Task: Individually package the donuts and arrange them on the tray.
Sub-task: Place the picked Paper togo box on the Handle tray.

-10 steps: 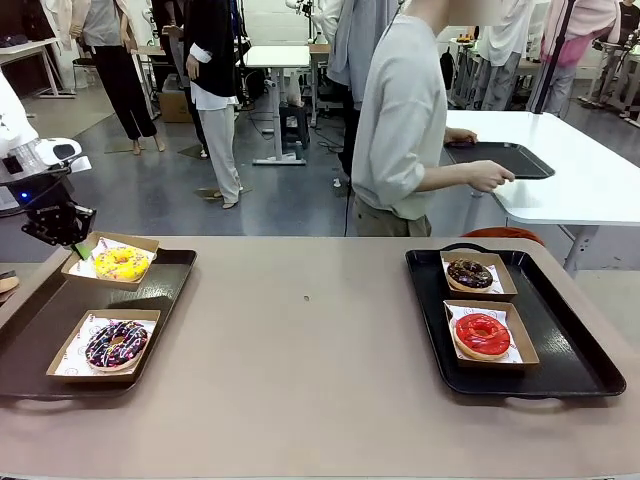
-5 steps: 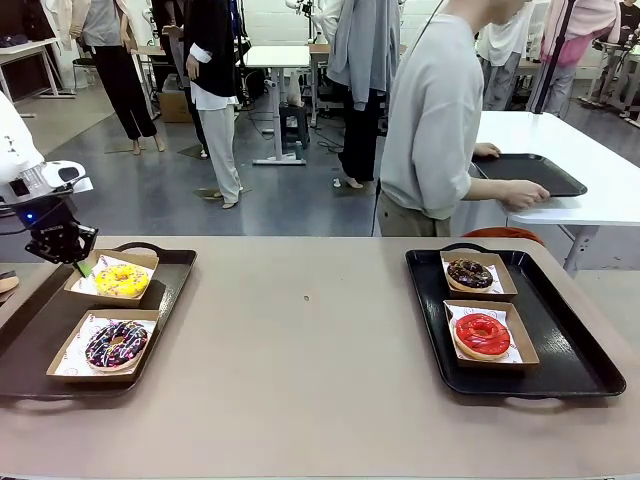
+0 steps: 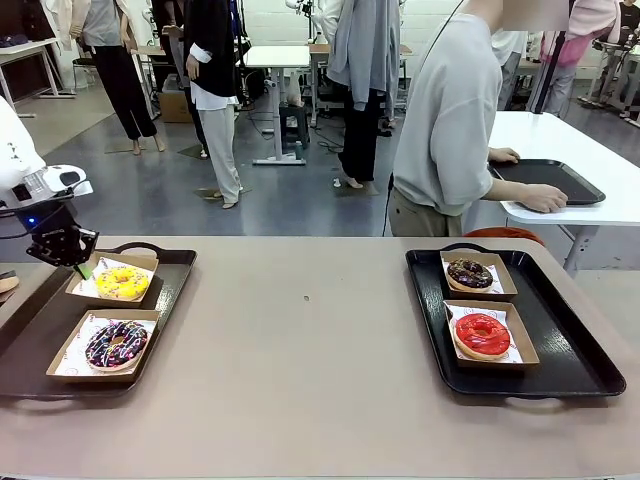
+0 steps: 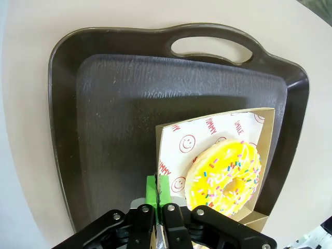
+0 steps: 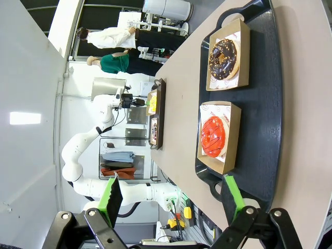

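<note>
Since a second ago, the left gripper point(image 3: 76, 262) has lowered the yellow donut's box onto the far end of the left tray, and the person at the far side has stepped right along the white table behind. Across the tan table point(image 3: 310, 370), two dark trays lie with their long axes running near to far: the left tray point(image 3: 170, 290) at the left edge, the right tray point(image 3: 570, 340) at the right. On the left tray, the yellow donut point(image 3: 122, 283) sits in a brown paper box point(image 3: 88, 291) at the far end, its box turned slightly askew to the tray, and the striped donut point(image 3: 116, 343) lies in its own box nearer the robot. On the right tray, the chocolate donut point(image 3: 469, 273) rests in a box at the far end with the red donut point(image 3: 483, 335) boxed just near of it, both boxes squared with the tray. All four rings lie flat, holes facing up. From the left wrist, the green pads are pinched narrow on the left edge of the yellow donut's box point(image 4: 207, 150), beside its smiley-printed liner. From the right wrist, the right gripper point(image 5: 171, 199) is held off to the side of the right tray, fingers spread wide and holding nothing.
</note>
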Motion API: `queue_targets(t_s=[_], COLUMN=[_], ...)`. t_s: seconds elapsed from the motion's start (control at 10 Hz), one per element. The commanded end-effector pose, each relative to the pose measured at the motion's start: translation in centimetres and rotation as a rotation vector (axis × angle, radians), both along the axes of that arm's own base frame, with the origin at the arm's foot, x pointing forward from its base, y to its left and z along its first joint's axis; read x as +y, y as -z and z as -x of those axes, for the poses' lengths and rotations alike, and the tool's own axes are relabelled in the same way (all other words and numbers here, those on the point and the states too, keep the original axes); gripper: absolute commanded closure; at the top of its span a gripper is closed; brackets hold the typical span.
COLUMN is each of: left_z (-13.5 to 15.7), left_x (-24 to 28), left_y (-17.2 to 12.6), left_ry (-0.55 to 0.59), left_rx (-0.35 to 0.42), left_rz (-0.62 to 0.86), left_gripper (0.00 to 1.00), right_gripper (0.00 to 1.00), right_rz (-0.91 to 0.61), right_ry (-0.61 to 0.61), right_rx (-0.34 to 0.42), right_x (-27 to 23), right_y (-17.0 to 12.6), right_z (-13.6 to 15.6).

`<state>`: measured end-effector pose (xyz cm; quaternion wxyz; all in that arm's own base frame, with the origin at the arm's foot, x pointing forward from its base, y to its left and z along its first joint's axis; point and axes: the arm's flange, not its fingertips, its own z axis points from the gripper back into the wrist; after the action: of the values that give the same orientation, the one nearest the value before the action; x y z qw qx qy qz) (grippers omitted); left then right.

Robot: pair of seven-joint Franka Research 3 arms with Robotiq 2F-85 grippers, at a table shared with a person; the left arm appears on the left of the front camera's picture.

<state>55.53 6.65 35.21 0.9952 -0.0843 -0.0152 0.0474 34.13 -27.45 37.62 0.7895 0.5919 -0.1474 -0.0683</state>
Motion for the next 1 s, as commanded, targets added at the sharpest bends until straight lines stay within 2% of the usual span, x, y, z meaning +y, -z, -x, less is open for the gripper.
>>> queue_targets(t_s=[0.0, 0.1, 0.2, 0.3, 0.4, 0.5, 0.6, 0.8, 0.9], left_z=[-0.8, -1.1, -1.2, -1.2, -1.2, -1.1, -0.9, -0.2, 0.3], left_x=[-0.2, -0.2, -0.2, -0.2, -0.2, -0.2, -0.2, -0.3, -0.5], left_y=[0.3, 0.3, 0.3, 0.3, 0.1, -0.3, -0.7, -2.1, -3.0], left_ry=[-0.01, -0.014, -0.01, -0.005, 0.001, 0.007, 0.016, 0.037, 0.047], left_rx=[-0.013, -0.016, -0.021, -0.023, -0.029, -0.036, -0.039, -0.033, -0.033], left_rz=[-0.01, -0.012, -0.014, -0.025, -0.036, -0.057, -0.071, -0.118, -0.131], left_gripper=[0.99, 0.99, 0.41, 0.41, 0.0, 0.38, 0.0, 0.0, 0.38], right_gripper=[0.0, 0.0, 0.0, 0.0, 0.0, 0.0, 0.0, 0.0, 0.0], right_rz=[0.003, 0.003, 0.003, 0.003, 0.003, 0.003, 0.003, 0.003, 0.003], right_ry=[-0.001, -0.001, -0.001, -0.001, -0.001, -0.001, -0.001, -0.001, -0.001], right_rx=[-0.001, -0.001, -0.001, -0.001, -0.001, -0.001, -0.001, -0.001, -0.001], right_x=[0.0, 0.0, 0.0, 0.0, 0.0, 0.0, 0.0, 0.0, 0.0], right_y=[-0.1, -0.1, -0.1, -0.1, -0.1, -0.1, -0.1, -0.1, -0.1], right_z=[0.2, 0.2, 0.2, 0.2, 0.2, 0.2, 0.2, 0.2, 0.2])
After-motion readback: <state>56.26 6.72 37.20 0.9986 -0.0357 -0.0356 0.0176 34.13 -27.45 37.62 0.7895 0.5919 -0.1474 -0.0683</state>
